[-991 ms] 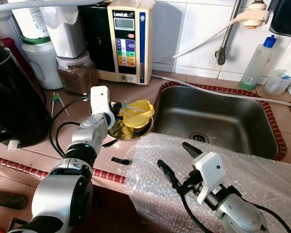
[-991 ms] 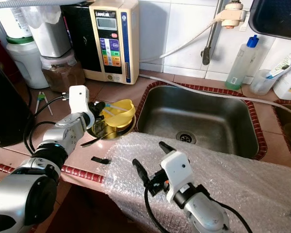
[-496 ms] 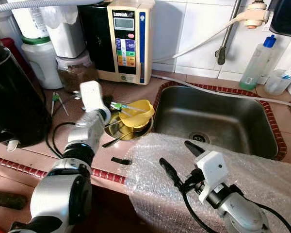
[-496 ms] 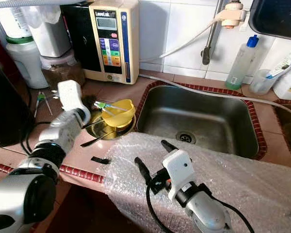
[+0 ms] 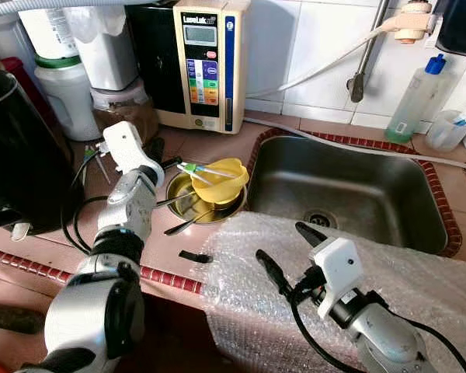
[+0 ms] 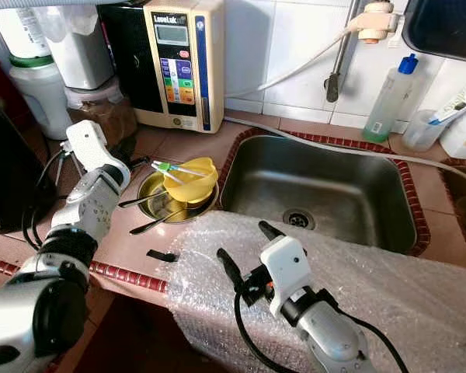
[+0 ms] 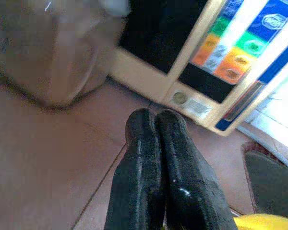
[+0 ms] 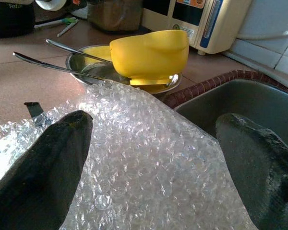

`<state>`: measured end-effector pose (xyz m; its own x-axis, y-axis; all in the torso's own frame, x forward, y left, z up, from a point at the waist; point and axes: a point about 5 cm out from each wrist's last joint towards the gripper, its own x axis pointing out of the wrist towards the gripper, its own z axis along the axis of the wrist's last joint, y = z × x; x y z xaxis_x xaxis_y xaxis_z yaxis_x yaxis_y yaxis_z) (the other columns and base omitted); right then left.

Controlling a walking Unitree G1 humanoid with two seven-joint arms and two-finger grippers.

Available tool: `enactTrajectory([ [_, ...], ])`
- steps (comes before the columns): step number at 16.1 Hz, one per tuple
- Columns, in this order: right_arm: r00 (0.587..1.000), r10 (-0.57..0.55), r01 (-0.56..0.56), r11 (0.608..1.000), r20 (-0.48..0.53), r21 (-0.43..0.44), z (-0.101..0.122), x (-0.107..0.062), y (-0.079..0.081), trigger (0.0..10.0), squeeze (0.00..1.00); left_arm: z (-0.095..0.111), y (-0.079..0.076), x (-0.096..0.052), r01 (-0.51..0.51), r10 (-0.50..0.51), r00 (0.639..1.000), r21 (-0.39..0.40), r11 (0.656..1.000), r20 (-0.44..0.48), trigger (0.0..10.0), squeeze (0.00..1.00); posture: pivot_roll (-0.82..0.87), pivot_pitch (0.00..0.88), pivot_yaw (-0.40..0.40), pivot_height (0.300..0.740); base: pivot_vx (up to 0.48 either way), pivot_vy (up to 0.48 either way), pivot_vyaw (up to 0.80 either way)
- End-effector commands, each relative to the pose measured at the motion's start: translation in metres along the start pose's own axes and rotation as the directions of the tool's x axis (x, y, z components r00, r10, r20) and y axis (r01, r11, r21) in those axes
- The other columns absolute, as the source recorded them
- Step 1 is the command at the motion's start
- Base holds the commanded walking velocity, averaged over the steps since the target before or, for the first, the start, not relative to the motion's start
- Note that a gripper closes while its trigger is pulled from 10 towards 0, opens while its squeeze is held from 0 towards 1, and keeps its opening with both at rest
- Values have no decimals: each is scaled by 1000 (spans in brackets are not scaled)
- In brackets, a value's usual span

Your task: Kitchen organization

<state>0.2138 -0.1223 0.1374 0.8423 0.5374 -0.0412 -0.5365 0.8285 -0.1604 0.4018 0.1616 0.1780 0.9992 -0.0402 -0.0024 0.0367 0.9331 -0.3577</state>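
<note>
- A kitchen with white wall tiles and a terracotta-tiled worktop [image 5: 217,148] edged in red; a steel sink [image 5: 349,190] is sunk into it towards the right, empty, its drain bare
- A sheet of clear bubble wrap [image 5: 419,280] is draped over the worktop's front edge before the sink, crinkled and pale, its near side hanging off the edge
- The right gripper [image 5: 289,250] hovers just above the wrap, fingers spread wide, grasping nothing
- The left gripper [image 7: 156,125] has its fingers pressed together, empty; since a second ago it has drawn back from the steel bowl towards the worktop's back left, and now sits near the water ionizer [image 5: 206,66] by the wall
- The steel bowl [image 5: 188,203], beside the sink's left rim, holds a tilted yellow bowl [image 5: 221,180] and two long utensils [image 6: 144,210]; a green-tipped stick [image 5: 202,169] lies across the yellow rim
- A small black scrap [image 5: 194,256] lies near the front edge, just left of the wrap
</note>
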Motion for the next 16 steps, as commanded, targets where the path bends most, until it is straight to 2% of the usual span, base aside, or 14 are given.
enactTrajectory([
  [1,1000,-16,16,1000,3,-18,1,0,-5,10000,0,15,-18,0,142,-147,985,61,988,88,9882,0,23,0,22,740,0,0,0],
  [2,1000,-17,17,1000,1,-19,0,-1,-6,10000,0,22,-36,-5,294,-305,941,89,952,148,10000,0,24,0,21,740,0,0,0],
  [3,1000,-17,17,1000,-1,-18,0,-1,-5,10000,0,23,-44,-9,382,-393,906,98,919,153,10000,0,24,0,21,740,0,0,0],
  [5,1000,-16,16,1000,-5,-17,-1,-2,-4,10000,0,22,-52,-17,496,-507,850,105,862,145,10000,0,25,0,21,740,0,0,0],
  [6,1000,-16,16,1000,-6,-16,-2,-2,-4,10000,0,20,-55,-24,569,-587,801,155,808,116,10000,0,25,0,21,740,0,0,0],
  [8,1000,-16,16,1000,-12,-17,-3,-3,-4,10000,0,15,-56,-37,661,-685,726,215,719,59,10000,0,32,0,17,740,0,0,0],
  [9,1000,-16,16,1000,-15,-17,-4,-4,-4,10000,0,12,-55,-43,688,-716,698,258,679,23,10000,0,32,0,17,740,0,0,0],
  [10,1000,-16,15,1000,-15,-17,-4,-4,-4,10000,0,9,-54,-46,699,-722,692,266,664,-12,10000,0,35,0,16,740,0,0,0],
  [11,1000,-15,15,1000,-15,-17,-4,-4,-5,10000,0,4,-54,-51,731,-746,663,274,625,-68,8745,0,37,0,14,740,0,0,0],
  [13,1000,-13,13,1000,-15,-18,-4,-4,-5,10000,0,-6,-55,-60,773,-773,614,320,548,-158,8510,0,38,0,12,740,0,0,0],
  [14,1000,-12,12,1000,-15,-18,-4,-4,-5,10000,0,-10,-56,-61,779,-770,609,325,536,-190,8745,0,38,0,13,740,0,0,0],
  [15,1000,-12,12,1000,-15,-18,-4,-4,-5,10000,0,-11,-56,-61,779,-768,611,324,537,-194,9137,0,38,0,13,740,0,0,0],
  [16,1000,-14,13,1000,-16,-18,-4,-4,-5,10000,0,-17,-58,-63,788,-769,596,348,507,-231,9451,0,34,0,14,740,0,0,0],
])
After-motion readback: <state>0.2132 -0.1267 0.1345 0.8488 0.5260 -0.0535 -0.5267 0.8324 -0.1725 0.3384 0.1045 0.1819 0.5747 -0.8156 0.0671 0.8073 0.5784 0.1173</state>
